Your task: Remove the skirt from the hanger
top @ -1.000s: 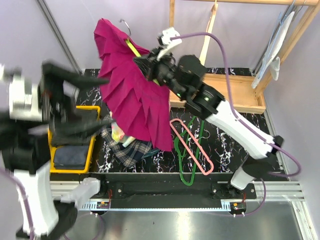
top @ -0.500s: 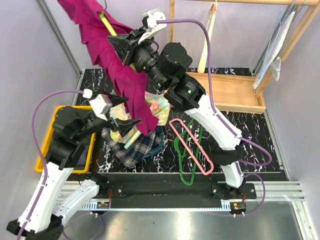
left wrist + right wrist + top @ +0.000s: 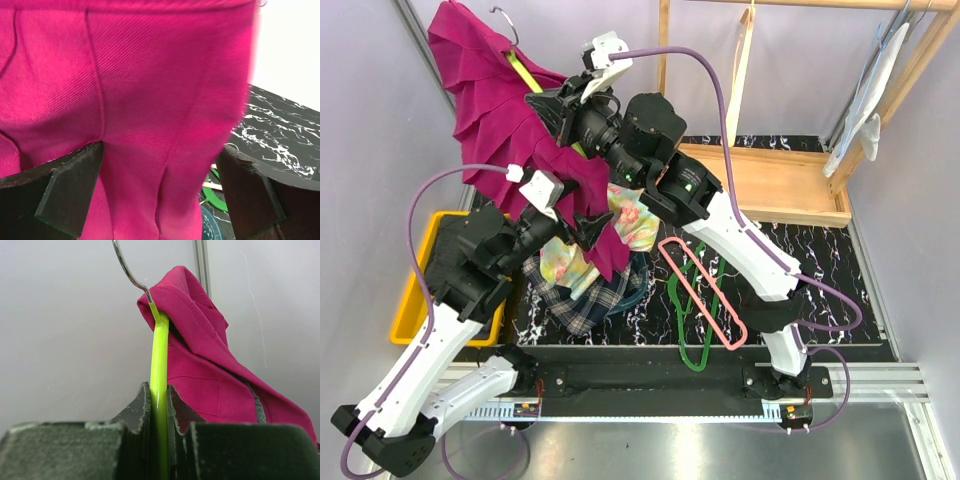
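The plaid skirt (image 3: 582, 305) lies crumpled on the table, partly under a floral garment (image 3: 638, 222). The dark green hanger (image 3: 692, 322) lies bare on the table beside it and also shows in the left wrist view (image 3: 216, 201). My right gripper (image 3: 548, 98) (image 3: 159, 405) is shut on a lime hanger (image 3: 525, 70) (image 3: 160, 355) and holds it high at the back left. A plain magenta garment (image 3: 490, 110) (image 3: 210, 370) hangs on it. My left gripper (image 3: 586, 226) (image 3: 160, 200) is open, with the magenta garment's lower part (image 3: 150, 90) hanging between its jaws.
A pink hanger (image 3: 705, 285) lies over the green one. A yellow bin (image 3: 412, 292) stands at the left, under my left arm. A wooden tray (image 3: 770, 185) and wooden rack posts are at the back right. White hangers (image 3: 868, 100) hang at the far right.
My left arm has come down from the bin side to the magenta garment's lower part. My right arm has lifted the lime hanger and garment up and to the left.
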{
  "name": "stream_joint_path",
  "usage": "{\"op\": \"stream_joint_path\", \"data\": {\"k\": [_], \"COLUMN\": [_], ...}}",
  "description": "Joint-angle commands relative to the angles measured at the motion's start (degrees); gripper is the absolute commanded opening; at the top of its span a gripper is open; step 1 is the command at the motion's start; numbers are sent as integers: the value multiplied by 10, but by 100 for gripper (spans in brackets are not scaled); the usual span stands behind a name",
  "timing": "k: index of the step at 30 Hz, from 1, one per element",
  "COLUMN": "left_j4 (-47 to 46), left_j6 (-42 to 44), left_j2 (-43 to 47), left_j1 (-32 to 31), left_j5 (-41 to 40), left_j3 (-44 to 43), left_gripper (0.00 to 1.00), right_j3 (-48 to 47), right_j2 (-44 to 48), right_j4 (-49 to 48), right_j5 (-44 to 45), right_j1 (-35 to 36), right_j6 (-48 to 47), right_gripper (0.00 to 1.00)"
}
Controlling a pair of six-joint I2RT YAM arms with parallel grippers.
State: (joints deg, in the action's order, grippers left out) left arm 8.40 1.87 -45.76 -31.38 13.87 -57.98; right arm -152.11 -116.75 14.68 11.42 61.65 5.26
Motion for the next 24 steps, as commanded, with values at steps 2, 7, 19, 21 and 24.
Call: {"op": "stream_joint_path", "data": {"k": [2,7,19,21,24], "left_j4": [-58,-44,24,38,54], "left_j6": [-17,-15,30,58,87], "left_j2": [-12,-8,33,37,44], "left_j1": [-3,-5,-10,-11,-11], "left_j5": [-45,-52,-9,-20,-45], "left_j3": [23,28,108,127,157], "left_gripper": [79,0,0,0,0], "right_j3": [-13,-14,-74,-71,-68], "right_j2": [51,52,62,78,100], "right_j4": [-127,-130,-163,-170,-158], "right_j5": [-4,5,36,36,36], "right_j1": [15,17,17,17,16], "right_j6": [3,-14,-116,-127,-145], "right_gripper": [0,0,0,0,0]}}
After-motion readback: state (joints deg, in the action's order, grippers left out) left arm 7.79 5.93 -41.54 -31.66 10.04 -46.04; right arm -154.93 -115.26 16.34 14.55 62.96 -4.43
